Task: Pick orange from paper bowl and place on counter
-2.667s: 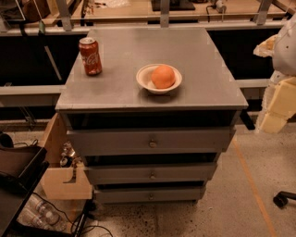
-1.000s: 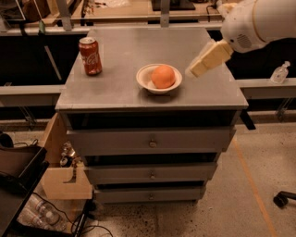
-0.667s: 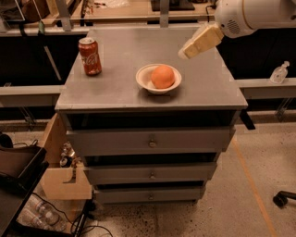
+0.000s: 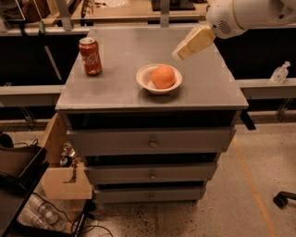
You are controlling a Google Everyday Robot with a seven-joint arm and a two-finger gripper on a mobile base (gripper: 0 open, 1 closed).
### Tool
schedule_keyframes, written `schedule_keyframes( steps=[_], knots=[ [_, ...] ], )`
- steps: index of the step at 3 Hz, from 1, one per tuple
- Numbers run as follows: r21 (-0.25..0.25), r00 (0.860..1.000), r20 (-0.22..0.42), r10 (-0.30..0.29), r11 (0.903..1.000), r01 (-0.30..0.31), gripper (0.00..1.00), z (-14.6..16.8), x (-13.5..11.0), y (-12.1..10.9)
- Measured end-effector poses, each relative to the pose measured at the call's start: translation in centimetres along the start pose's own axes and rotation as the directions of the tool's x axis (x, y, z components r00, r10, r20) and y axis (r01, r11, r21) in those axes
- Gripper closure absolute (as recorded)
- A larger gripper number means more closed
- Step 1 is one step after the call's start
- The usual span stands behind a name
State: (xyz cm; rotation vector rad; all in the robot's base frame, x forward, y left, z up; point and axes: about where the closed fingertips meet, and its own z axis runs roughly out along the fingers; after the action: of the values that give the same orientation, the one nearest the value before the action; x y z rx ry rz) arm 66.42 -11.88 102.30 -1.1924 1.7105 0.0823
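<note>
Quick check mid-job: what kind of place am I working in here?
Probably a workshop or lab: a grey metal drawer cabinet whose counter holds the orange in its paper bowl, wooden workbenches behind, and a speckled floor. The gripper hovers above the counter, behind-right of the bowl.

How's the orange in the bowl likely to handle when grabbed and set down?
The orange looks round and smooth, so it probably rolls once set on the flat counter. The shallow paper bowl is likely light and may shift when nudged. The gripper hovers over the counter beyond the bowl.
</note>
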Motion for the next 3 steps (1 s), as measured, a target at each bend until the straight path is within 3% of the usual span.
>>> schedule_keyframes(
  steps=[1, 3],
  knots=[
    [-0.109, 1.0, -0.004, 0.015, 0.9939, -0.016, 0.0, 3.4, 0.3, 0.6],
    [-0.243, 0.997, 0.001, 0.077, 0.9672, -0.074, 0.35, 7.1, 1.9, 3.0]
  ],
)
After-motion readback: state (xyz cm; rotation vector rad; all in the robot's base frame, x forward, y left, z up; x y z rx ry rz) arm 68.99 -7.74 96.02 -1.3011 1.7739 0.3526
